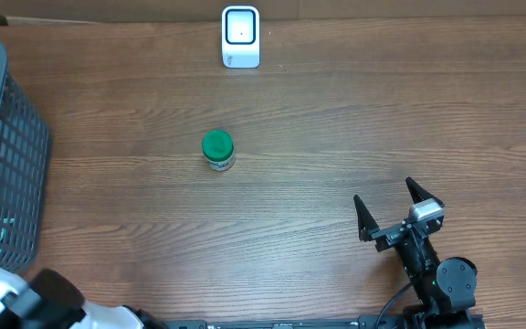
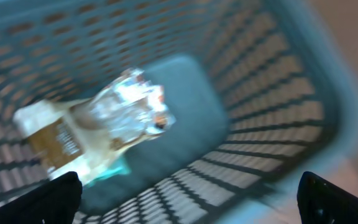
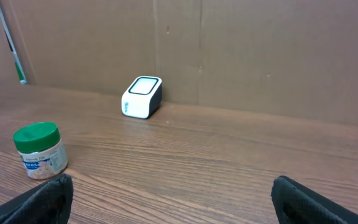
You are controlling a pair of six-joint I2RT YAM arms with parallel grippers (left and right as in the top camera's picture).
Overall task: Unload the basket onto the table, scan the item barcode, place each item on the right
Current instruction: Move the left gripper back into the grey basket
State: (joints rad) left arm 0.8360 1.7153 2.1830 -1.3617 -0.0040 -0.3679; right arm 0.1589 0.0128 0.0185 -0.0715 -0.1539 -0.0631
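A small jar with a green lid [image 1: 217, 150] stands upright mid-table, also seen at the left of the right wrist view [image 3: 40, 151]. The white barcode scanner [image 1: 240, 37] sits at the far edge, against the cardboard wall [image 3: 142, 97]. My right gripper [image 1: 388, 203] is open and empty at the near right, well apart from the jar [image 3: 173, 202]. My left gripper [image 2: 188, 205] is open above the inside of the grey basket [image 2: 278, 112], where a silver foil pack [image 2: 132, 102] and a brown and white pack [image 2: 55, 143] lie, blurred.
The grey mesh basket [image 1: 7, 155] stands at the table's left edge. Part of my left arm [image 1: 7, 302] shows at the near left corner. A cardboard wall [image 3: 260, 56] closes off the far side of the wooden table [image 1: 354, 119].
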